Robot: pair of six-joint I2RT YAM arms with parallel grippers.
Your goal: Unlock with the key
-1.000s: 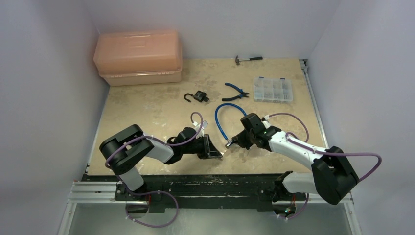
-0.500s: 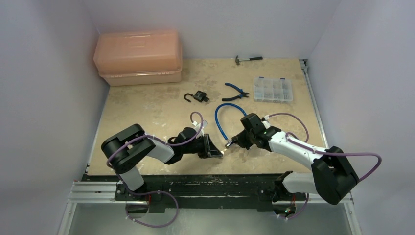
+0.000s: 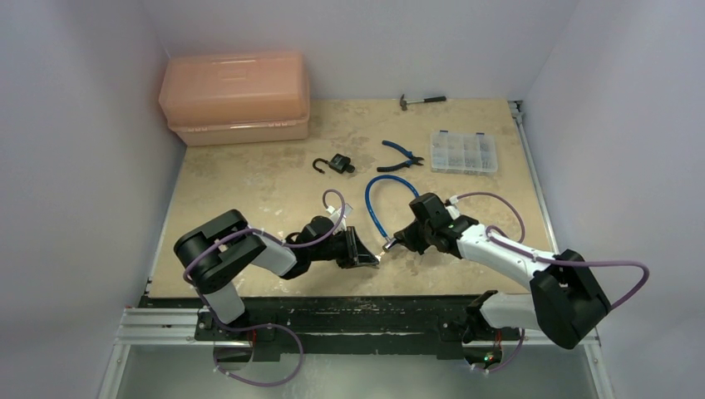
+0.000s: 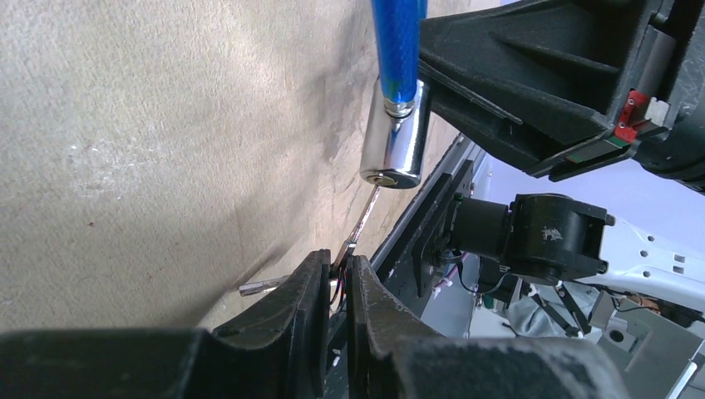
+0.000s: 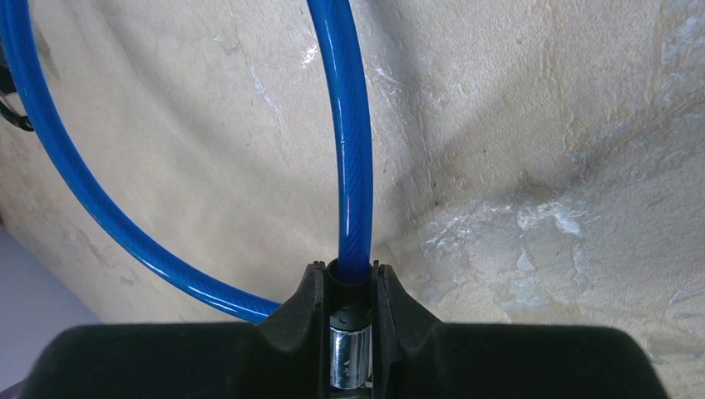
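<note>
My left gripper (image 4: 337,264) has its fingers (image 4: 309,291) pressed almost together, pinching the black head of the key (image 4: 360,218) at their very tips, so only a sliver of that head shows between them. The key's thin metal blade sticks out past the fingertips, and its tip reaches the end face of the chrome cylinder (image 4: 399,125), right at the edge by the brass keyhole; I cannot tell whether it has entered. A second short metal stub pokes out sideways from the same pinch. My right gripper (image 5: 349,274) has its fingers (image 5: 306,307) clamped on that cylinder from both sides, just where the blue cable (image 5: 349,150) runs into it. From the grip the cable runs away from the fingers and loops round to come back beside them. From above, the two grippers meet tip to tip close to the near edge of the table (image 3: 249,191), about midway across, and the cable arcs off toward the far side. Beyond the loop lies the small black padlock (image 3: 337,164), its curved shackle hooking left. The blue-handled pliers (image 3: 401,155) lie just to its right and the clear parts box (image 3: 464,151) further right. The hammer (image 3: 422,100) lies at the far edge, and the orange toolbox (image 3: 235,98) sits in the far left corner.
</note>
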